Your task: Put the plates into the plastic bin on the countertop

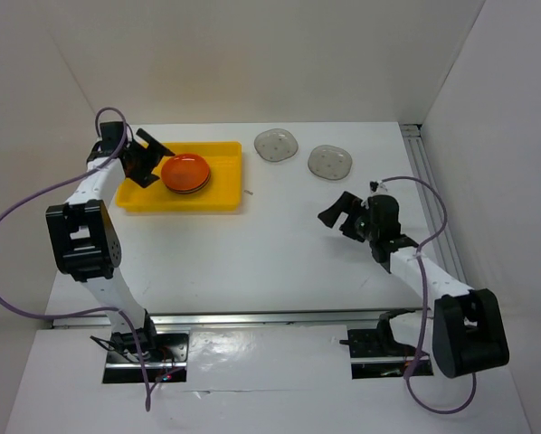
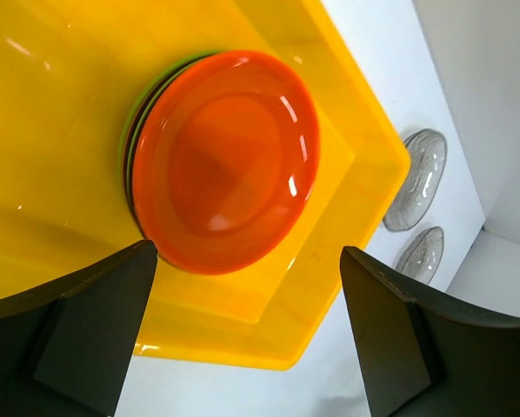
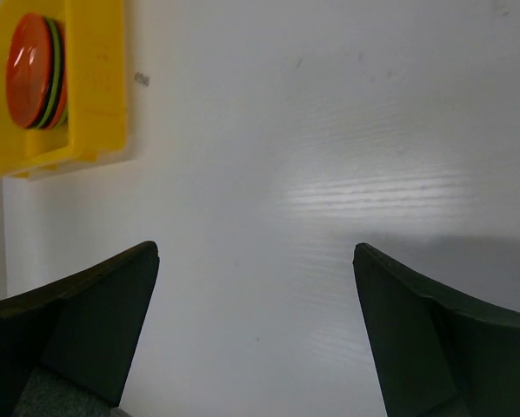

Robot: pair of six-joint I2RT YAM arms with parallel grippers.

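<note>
1. Right arm, one. It runs from its base at the near right up and leftward. The right gripper (image 3: 256, 339) hangs over bare tabletop right of centre. Its two dark fingers (image 3: 77, 330) stand wide apart with nothing between them.
2. Flat matte white countertop (image 1: 279, 262), one, enclosed by white walls.
3. Left arm, one. It rises from its base at the near left with the elbow raised and reaches to the far left. The left gripper (image 2: 247, 347) is over the left end of the bin and faces the stacked plates. Its two fingers (image 2: 95, 339) are spread wide and grip nothing.
4. Shallow rectangular bright yellow plastic bin (image 1: 225, 203), one. It lies on the far-left part of the countertop, long side across.
5. Stack of small round plastic plates (image 1: 185, 172), one stack, lying inside the bin near its middle.
   - A glossy orange plate (image 2: 230, 156) lies on top.
   - The left wrist view adds lime green and black rims beneath it.
   - The right wrist view shows the stack edge-on, with orange, green and dark layers.
   - The exact count cannot be told.
6. Translucent grey rounded-square speckled plates, two (image 1: 277, 145) (image 1: 329, 162).
   - Both lie on the countertop outside the bin, to its right, side by side and not touching.
   - The speckles show only from overhead.
   - The left wrist view shows both plates beyond the bin's corner.
</note>
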